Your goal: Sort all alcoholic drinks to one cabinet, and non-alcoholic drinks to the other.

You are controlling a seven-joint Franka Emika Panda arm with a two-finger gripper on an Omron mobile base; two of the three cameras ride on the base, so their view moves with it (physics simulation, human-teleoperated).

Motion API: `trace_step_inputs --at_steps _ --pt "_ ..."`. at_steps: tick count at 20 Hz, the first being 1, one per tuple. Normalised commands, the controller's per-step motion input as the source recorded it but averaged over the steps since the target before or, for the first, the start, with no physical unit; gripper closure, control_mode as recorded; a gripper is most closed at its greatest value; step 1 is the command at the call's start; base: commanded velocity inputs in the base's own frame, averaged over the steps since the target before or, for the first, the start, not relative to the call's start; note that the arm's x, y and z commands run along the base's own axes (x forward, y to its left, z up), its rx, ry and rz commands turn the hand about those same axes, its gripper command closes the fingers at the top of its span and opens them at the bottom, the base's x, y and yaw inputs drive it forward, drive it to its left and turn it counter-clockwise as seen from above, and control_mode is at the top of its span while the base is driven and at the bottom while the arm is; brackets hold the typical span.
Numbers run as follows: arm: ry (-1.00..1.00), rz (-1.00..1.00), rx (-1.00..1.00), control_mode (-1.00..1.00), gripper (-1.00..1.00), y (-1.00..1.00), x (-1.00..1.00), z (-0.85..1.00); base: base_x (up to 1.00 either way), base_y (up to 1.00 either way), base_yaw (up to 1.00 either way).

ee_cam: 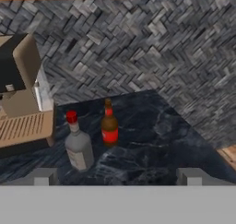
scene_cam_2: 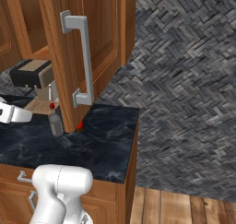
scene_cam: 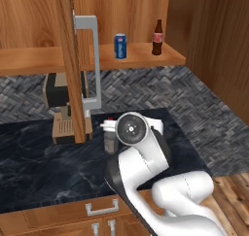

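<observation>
Liquor bottle [ee_cam: 78, 147] and beer bottle [ee_cam: 109, 125] are seen upright on the dark marble counter [ee_cam: 152, 140], side by side, apart, liquor bottle nearer the camera. Coffee machine [ee_cam: 20, 98] stands just left of them, close to the liquor bottle. Soda can [scene_cam: 120, 46] and cola bottle [scene_cam: 157, 38] are set upright on the open upper cabinet's shelf [scene_cam: 146, 55], well apart. Open cabinet door [scene_cam: 70, 60] with its grey handle [scene_cam: 92, 60] hangs over the counter, its lower edge close by the bottles; contact can't be judged. Gripper [ee_cam: 117, 176] is spread fully wide, nothing held, 2 fingertips [ee_cam: 44, 176] short of the bottles.
</observation>
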Motion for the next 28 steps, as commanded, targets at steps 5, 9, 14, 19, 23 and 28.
trace_step_inputs --at_steps 5,9,14,19,23,28 --pt "0.0 0.0 0.0 -1.0 -1.0 0.04 0.2 -0.27 0.0 0.0 0.0" --pt "-0.02 0.0 0.0 -1.0 -1.0 0.14 0.09 -0.22 0.0 0.0 0.0" --pt "-0.02 -0.02 0.0 -1.0 -1.0 0.21 0.03 -0.1 0.0 0.0 0.0" --pt "-0.02 -0.06 0.0 -1.0 -1.0 0.2 0.1 -0.04 0.0 0.0 0.0" --pt "0.0 -0.07 0.0 -1.0 -1.0 0.17 0.15 -0.01 0.0 0.0 0.0" --pt "0.0 -0.09 0.0 -1.0 -1.0 0.15 0.18 -0.03 0.0 0.0 0.0"
